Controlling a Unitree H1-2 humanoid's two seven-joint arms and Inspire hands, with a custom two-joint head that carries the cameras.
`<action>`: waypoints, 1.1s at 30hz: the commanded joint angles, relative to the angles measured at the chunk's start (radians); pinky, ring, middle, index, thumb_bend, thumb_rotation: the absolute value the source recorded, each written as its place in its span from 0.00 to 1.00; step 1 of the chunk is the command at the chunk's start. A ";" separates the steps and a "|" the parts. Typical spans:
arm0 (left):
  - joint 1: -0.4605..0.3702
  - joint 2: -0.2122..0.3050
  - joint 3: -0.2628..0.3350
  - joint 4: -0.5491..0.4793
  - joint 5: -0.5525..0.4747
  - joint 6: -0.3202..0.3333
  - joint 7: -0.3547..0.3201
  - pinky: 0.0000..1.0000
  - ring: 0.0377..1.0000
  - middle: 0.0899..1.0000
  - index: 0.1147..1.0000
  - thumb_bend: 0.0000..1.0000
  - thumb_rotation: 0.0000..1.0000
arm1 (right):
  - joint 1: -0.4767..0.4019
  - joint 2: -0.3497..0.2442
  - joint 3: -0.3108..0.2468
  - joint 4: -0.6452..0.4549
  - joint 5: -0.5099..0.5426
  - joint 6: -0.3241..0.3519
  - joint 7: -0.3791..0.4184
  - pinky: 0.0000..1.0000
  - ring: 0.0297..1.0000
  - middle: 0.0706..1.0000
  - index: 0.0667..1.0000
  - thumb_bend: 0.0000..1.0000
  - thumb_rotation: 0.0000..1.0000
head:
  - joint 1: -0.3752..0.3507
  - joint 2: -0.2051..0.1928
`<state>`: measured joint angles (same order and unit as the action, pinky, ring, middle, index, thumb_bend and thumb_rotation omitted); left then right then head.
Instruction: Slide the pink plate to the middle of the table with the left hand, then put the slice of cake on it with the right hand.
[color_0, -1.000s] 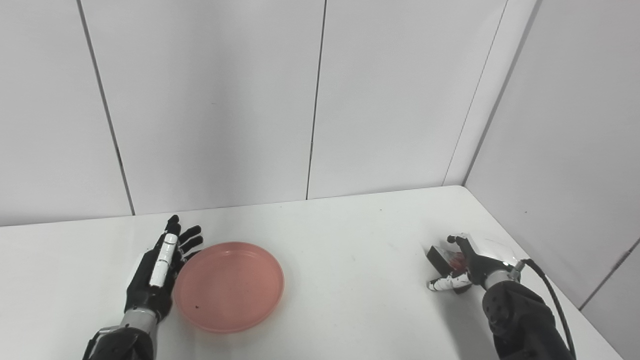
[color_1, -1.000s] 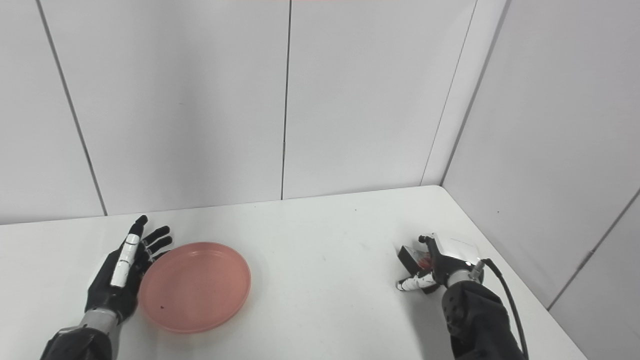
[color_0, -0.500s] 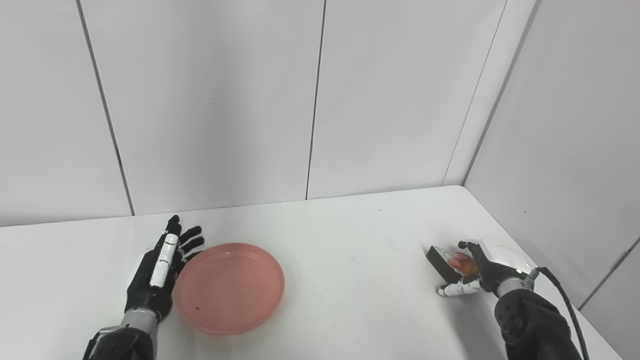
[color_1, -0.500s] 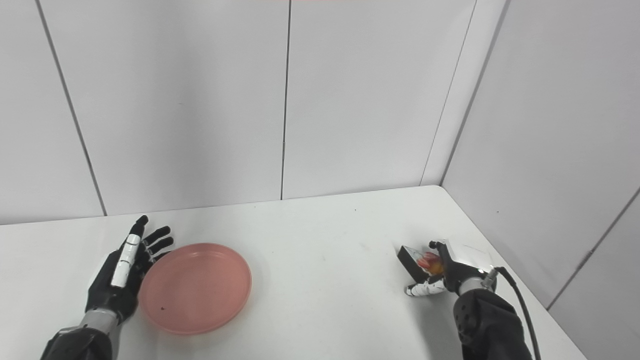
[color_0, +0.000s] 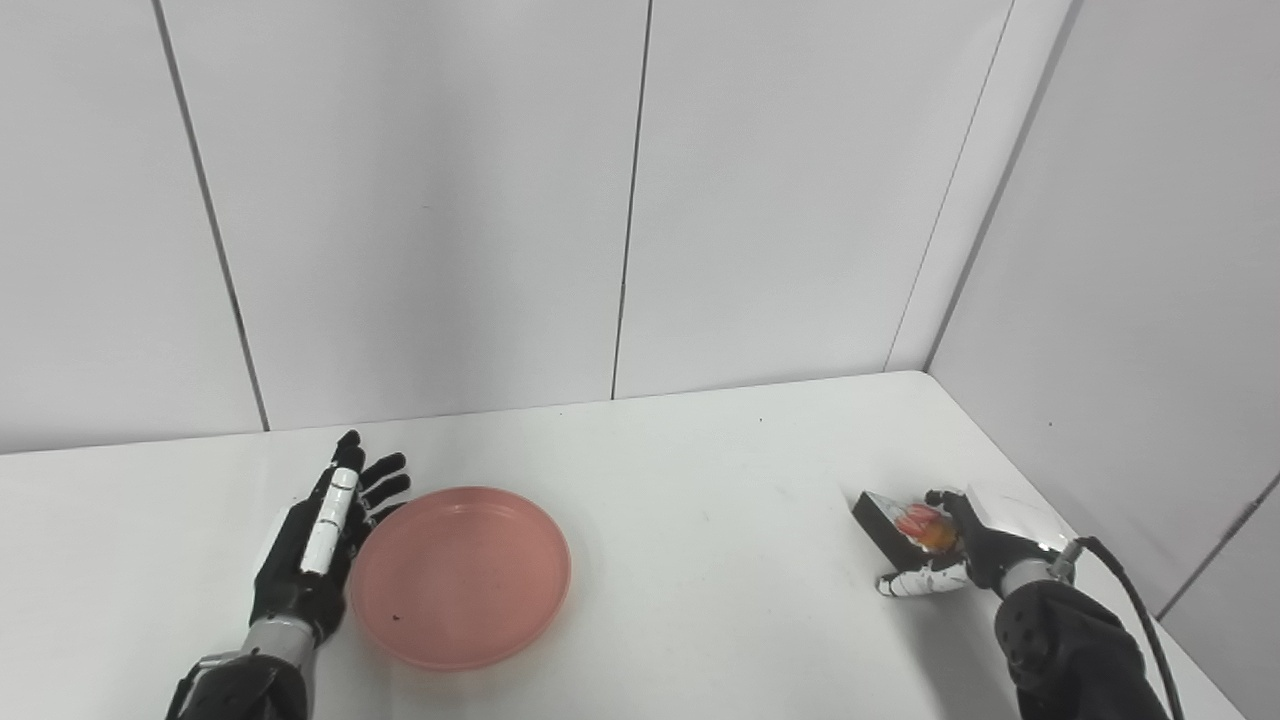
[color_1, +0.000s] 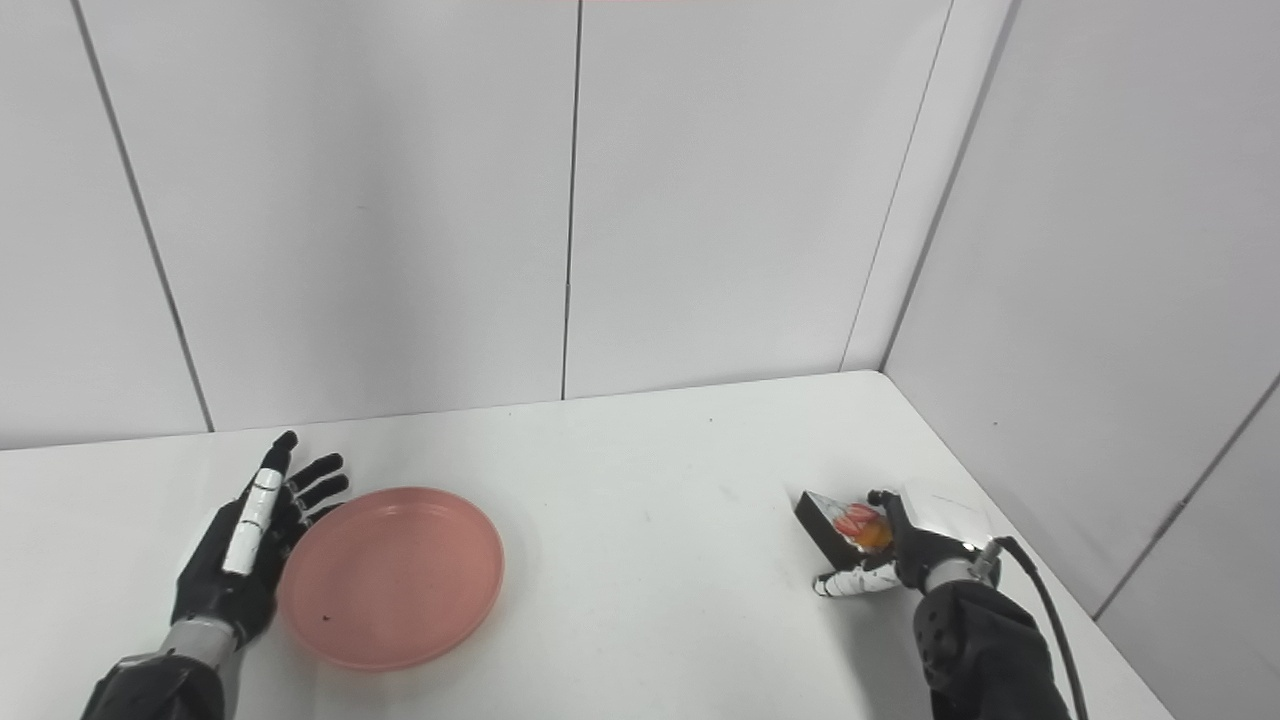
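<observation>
The pink plate (color_0: 460, 577) lies empty on the white table (color_0: 700, 470), left of the middle. My left hand (color_0: 310, 550) is open, fingers straight and pointing away, its edge right against the plate's left rim. At the far right a slice of cake (color_0: 893, 520), dark at the side with red and orange topping, rests on the table. My right hand (color_0: 975, 555) is closing around it. Its white thumb (color_0: 915, 583) lies on the table in front of the slice, and dark fingers (color_0: 942, 498) reach along the slice's right side.
White wall panels close off the table at the back and on the right, close behind the cake. A black cable (color_0: 1130, 610) runs from my right wrist. The table's right edge (color_0: 1090, 560) passes just beyond the right hand.
My right hand has drawn back toward the near right, uncovering more of the cake, which stayed in place. The left hand and the plate have barely shifted.
</observation>
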<state>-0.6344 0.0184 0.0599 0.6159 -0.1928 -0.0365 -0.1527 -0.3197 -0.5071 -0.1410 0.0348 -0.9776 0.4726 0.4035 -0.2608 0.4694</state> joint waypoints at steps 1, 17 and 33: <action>0.018 -0.003 -0.004 0.014 0.008 0.045 0.006 0.73 0.81 0.80 1.00 0.75 0.82 | -0.009 -0.030 -0.011 0.000 0.046 -0.032 -0.084 0.58 0.69 0.74 0.76 1.00 0.27 | 0.001 0.002; 0.019 -0.003 -0.002 0.016 0.005 0.046 0.002 0.69 0.78 0.79 1.00 0.74 0.81 | 0.006 -0.083 0.061 0.027 0.217 -0.068 -0.212 0.27 0.31 0.43 0.46 0.53 0.00 | 0.004 0.006; 0.012 0.001 -0.006 0.021 0.003 0.059 -0.014 0.64 0.72 0.78 1.00 0.73 0.82 | 0.001 -0.116 0.100 -0.018 0.245 -0.021 -0.196 0.24 0.28 0.43 0.45 0.53 0.00 | 0.007 0.000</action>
<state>-0.6333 0.0197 0.0608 0.6109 -0.1930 -0.0227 -0.1641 -0.3040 -0.5886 -0.0387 0.0525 -0.7303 0.4404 0.2137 -0.2546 0.4694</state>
